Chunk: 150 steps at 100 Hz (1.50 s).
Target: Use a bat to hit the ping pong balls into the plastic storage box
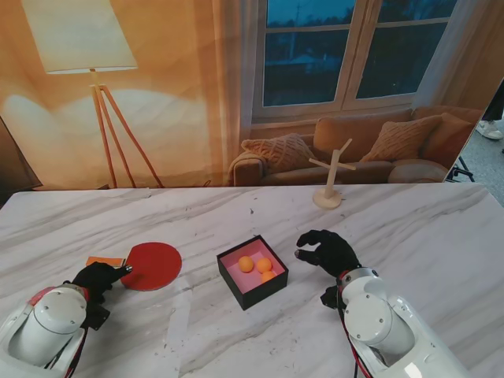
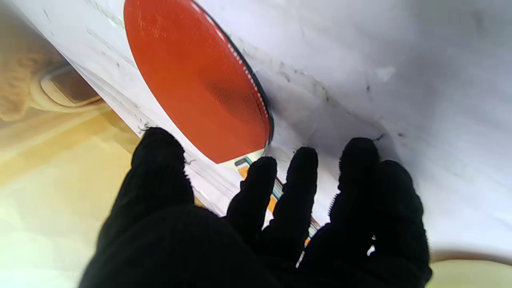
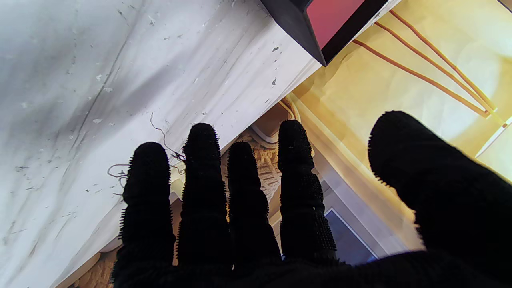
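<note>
The left hand (image 1: pixel 100 277), in a black glove, sits over the handle end of the bat (image 1: pixel 152 265) on the left side of the worktop (image 1: pixel 409 228). In the left wrist view its fingers (image 2: pixel 302 176) are spread and only loosely curled, with the striped orange handle showing between them; the hand is unclenched, and whether the fingertips touch the handle cannot be told. The bat lies flat with its red face up, the round blade pointing away from the hand toward the middle of the worktop. An orange edge (image 1: pixel 105 261) shows just beside the hand, on its far side; what it belongs to is unclear.

The right hand (image 1: pixel 327 250), also gloved in black, hovers to the right of the storage box (image 1: pixel 252 271), fingers apart and holding nothing. In the right wrist view its four fingers (image 3: pixel 202 160) stand straight and the thumb (image 3: pixel 416 160) is held wide, with a corner of the box visible beyond them.

The box, black-walled with a pink floor, stands between the two hands, near the middle of the worktop and turned at an angle. Three orange ping pong balls (image 1: pixel 257 266) lie inside it, clustered near its middle.

Farther from me, near the worktop's back edge, a small wooden stand (image 1: pixel 329 177) with angled arms is upright.
</note>
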Motion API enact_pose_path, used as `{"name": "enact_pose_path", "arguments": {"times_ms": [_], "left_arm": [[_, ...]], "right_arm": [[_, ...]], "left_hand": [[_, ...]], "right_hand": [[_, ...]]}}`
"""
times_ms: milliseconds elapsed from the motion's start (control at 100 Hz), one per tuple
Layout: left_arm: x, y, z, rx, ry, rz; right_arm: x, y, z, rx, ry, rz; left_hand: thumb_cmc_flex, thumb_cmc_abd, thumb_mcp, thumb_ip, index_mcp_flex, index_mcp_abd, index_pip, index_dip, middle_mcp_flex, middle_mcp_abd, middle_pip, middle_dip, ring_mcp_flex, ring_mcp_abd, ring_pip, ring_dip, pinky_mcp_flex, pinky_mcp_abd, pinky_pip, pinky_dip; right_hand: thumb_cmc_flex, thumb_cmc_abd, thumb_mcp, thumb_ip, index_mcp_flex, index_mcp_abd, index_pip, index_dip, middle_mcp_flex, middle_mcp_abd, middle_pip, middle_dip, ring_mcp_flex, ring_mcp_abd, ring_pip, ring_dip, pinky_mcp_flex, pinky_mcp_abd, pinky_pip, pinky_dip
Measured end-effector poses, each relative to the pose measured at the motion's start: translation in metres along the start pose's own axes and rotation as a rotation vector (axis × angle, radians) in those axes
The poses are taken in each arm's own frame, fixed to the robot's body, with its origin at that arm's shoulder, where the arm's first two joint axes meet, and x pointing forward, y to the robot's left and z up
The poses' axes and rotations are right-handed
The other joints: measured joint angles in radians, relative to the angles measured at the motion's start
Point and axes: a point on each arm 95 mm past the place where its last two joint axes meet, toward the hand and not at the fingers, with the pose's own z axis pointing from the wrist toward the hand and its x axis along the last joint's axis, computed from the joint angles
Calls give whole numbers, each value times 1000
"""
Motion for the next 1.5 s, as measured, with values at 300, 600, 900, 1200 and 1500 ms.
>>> {"name": "enact_pose_path", "arguments": {"times_ms": [300, 600, 900, 1200, 1500], "left_arm": [[7, -2, -11, 17, 95, 28], [32, 1, -18, 0, 270, 37], [70, 10, -21, -30, 430, 32], [111, 23, -22, -9, 636, 1], [149, 56, -17, -40, 816, -18]], "right_arm": [[1, -1, 0, 8, 8, 1], [1, -1, 0, 10, 21, 2], [1, -2, 0, 9, 41, 1], [-1, -3, 1, 9, 85, 10], [-1, -5, 2, 2, 145, 27]], "left_hand": [[29, -24, 1, -1, 0, -2, -38, -10, -49, -12, -100, -77, -59, -8, -81, -30, -50, -31, -12, -16], [39, -47, 14, -1, 0, -36, -99, -48, -64, -43, -173, -150, -119, -26, -208, -80, -110, -70, -43, -64], [-30, -135, 390, 1, -12, -61, -101, -51, -110, -92, -229, -206, -169, -71, -351, -135, -162, -122, -177, -125], [-75, -211, 609, -3, -71, -118, -71, -51, -177, -180, -236, -260, -190, -148, -455, -183, -184, -162, -311, -129], [-96, -232, 704, -4, -93, -137, -22, -52, -190, -216, -244, -273, -228, -200, -514, -207, -192, -183, -489, -140]], "right_hand": [[0, 0, 0, 0, 0, 0, 0, 0, 0, 0, 0, 0, 0, 0, 0, 0, 0, 0, 0, 0], [0, 0, -8, 0, -17, 0, -14, -3, -10, -4, -9, -1, -23, 0, -16, 0, -70, -36, -77, -1], [0, 0, -21, 0, -67, 0, -51, -24, -10, -11, -39, -14, -50, -8, -77, -13, -105, -99, -209, -34], [0, 0, -21, 0, -163, -6, -88, -62, -10, -84, -101, -64, -62, -14, -164, -70, -115, -148, -313, -71], [0, 1, -35, 0, -190, -17, -99, -74, -10, -106, -126, -87, -63, -30, -191, -83, -115, -149, -334, -80]]}}
